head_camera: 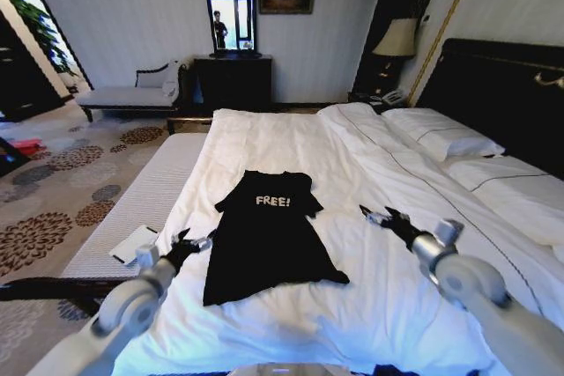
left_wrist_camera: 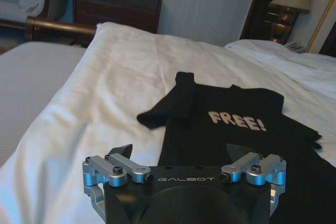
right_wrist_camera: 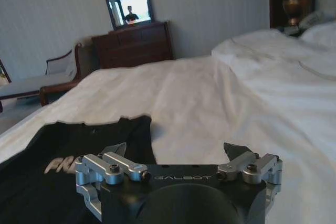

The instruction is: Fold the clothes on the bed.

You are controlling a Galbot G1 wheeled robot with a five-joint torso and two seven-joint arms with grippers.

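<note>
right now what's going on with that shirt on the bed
A two-armed robot faces the bed, where a black T-shirt lies spread flat on the white duvet, not yet folded. The left gripper hangs by the shirt's left edge and the right gripper off its right side, both with fingers open. Neither holds the shirt.

Left claw [head_camera: 199,240], right claw [head_camera: 374,215] agape.

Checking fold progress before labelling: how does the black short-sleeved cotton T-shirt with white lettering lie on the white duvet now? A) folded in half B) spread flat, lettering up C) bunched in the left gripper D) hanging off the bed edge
B: the black T-shirt lies spread flat on the white duvet with "FREE!" facing up, the open left gripper and open right gripper flanking it.
</note>
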